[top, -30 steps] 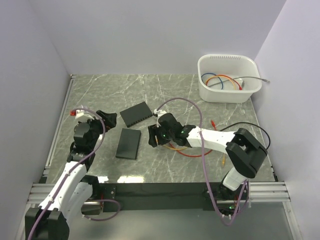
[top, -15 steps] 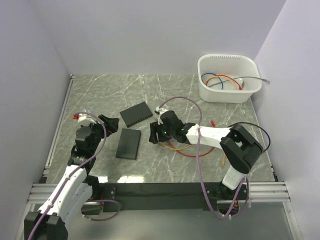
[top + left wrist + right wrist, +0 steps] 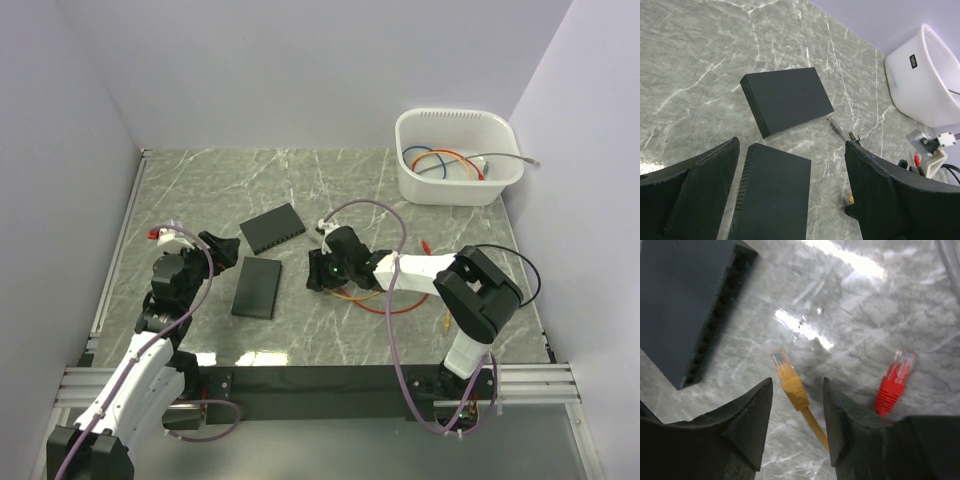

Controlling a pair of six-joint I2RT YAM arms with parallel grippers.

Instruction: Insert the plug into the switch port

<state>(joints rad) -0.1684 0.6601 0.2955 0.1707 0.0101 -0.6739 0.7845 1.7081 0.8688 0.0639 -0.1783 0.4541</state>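
The right gripper stands open, jaws straddling the yellow plug, which lies ungrasped on the table between the fingertips. The switch lies ahead and left. Risk: closing off-centre may pinch the cable, twisting the plug away from the port row.

One plug lies on the table between the fingers of the right gripper — a second plug sits off to their right, and the switch lies ahead on the left.
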